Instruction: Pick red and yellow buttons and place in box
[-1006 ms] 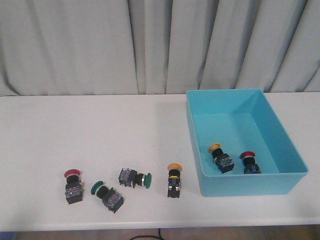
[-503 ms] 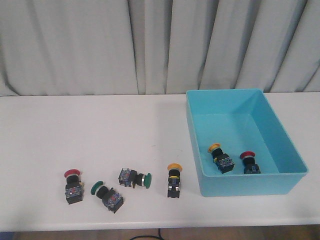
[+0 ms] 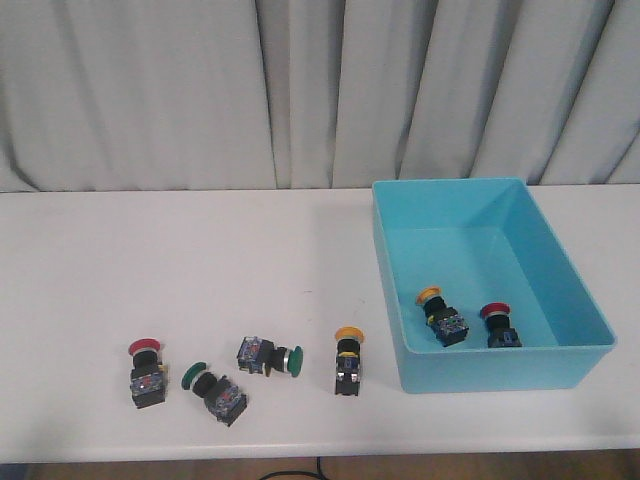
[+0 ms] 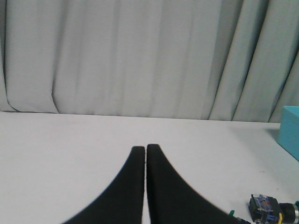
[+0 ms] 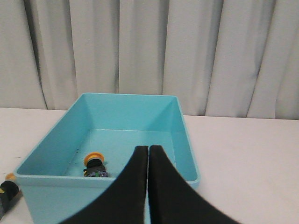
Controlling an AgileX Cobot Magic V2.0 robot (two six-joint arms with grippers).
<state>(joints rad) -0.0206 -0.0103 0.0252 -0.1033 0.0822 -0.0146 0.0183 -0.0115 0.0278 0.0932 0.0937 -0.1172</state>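
Note:
The light-blue box (image 3: 490,372) stands at the right of the table and holds a yellow button (image 3: 440,315) and a red button (image 3: 497,322). On the table lie a red button (image 3: 146,372) at the front left and a yellow button (image 3: 348,359) beside the box. Neither gripper shows in the front view. My left gripper (image 4: 145,148) is shut and empty above bare table. My right gripper (image 5: 148,148) is shut and empty, before the box's near wall (image 5: 70,193); the yellow button (image 5: 95,164) inside shows there.
Two green-capped switches (image 3: 213,387) (image 3: 270,356) lie between the red and yellow buttons on the table. Two switches show at the left wrist view's edge. Grey curtains (image 3: 300,90) hang behind the table. The table's front edge runs just below the buttons.

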